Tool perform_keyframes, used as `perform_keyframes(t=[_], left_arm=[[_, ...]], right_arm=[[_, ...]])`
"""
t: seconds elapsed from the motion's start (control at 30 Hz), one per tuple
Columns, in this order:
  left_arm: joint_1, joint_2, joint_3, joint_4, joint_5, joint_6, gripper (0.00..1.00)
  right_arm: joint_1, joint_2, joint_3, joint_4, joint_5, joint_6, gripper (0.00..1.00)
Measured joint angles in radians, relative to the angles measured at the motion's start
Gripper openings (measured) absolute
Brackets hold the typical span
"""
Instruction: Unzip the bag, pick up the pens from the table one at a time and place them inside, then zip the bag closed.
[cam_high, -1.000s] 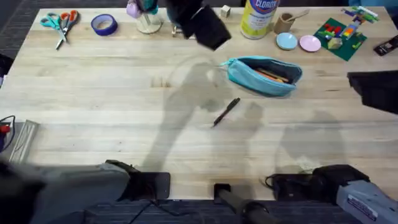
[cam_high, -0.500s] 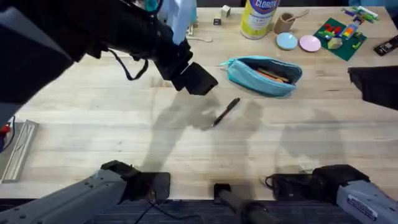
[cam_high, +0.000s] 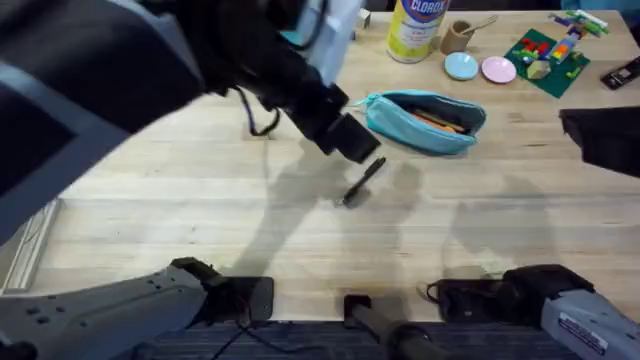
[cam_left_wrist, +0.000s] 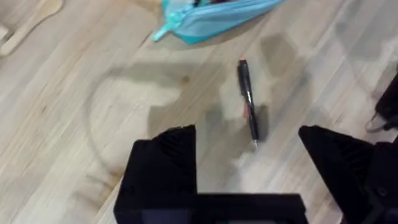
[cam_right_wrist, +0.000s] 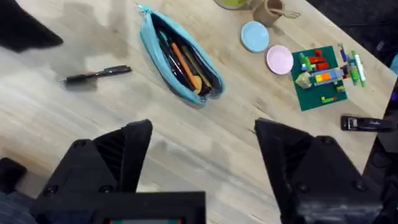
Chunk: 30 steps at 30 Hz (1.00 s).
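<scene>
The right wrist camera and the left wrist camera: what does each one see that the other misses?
The right wrist view alone looks into the open bag, with an orange pencil among its contents, and takes in the blue dish, pink dish and green toy-brick plate. The left wrist view alone has the left gripper open close above the pen. Both share the bag, that pen and the table.

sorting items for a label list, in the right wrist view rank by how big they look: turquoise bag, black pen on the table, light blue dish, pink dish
1. The bag, clearly the largest.
2. The pen, long but very thin.
3. The light blue dish and the pink dish look about alike, so no ranking between them; both lie farther from the camera.
</scene>
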Motion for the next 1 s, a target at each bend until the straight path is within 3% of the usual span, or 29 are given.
perform_keyframes(t=[0.2,0.37,0.53,0.83,1.0], left_arm=[[-0.127,0.031,0.000,0.029,-0.107,-0.060,0.993],[-0.185,0.065,0.000,0.037,-0.196,-0.143,0.994],[-0.236,0.125,0.000,0.041,-0.228,-0.178,0.993],[-0.254,0.214,0.000,0.100,-0.233,-0.207,0.993],[-0.254,0.251,0.000,0.147,-0.194,-0.208,0.992]], right_arm=[[0.000,0.000,0.000,0.000,0.000,0.000,0.997],[0.000,0.000,0.000,0.000,0.000,0.000,0.996],[0.000,0.000,0.000,0.000,0.000,0.000,0.997],[0.000,0.000,0.000,0.000,0.000,0.000,0.996],[0.000,0.000,0.000,0.000,0.000,0.000,0.997]])
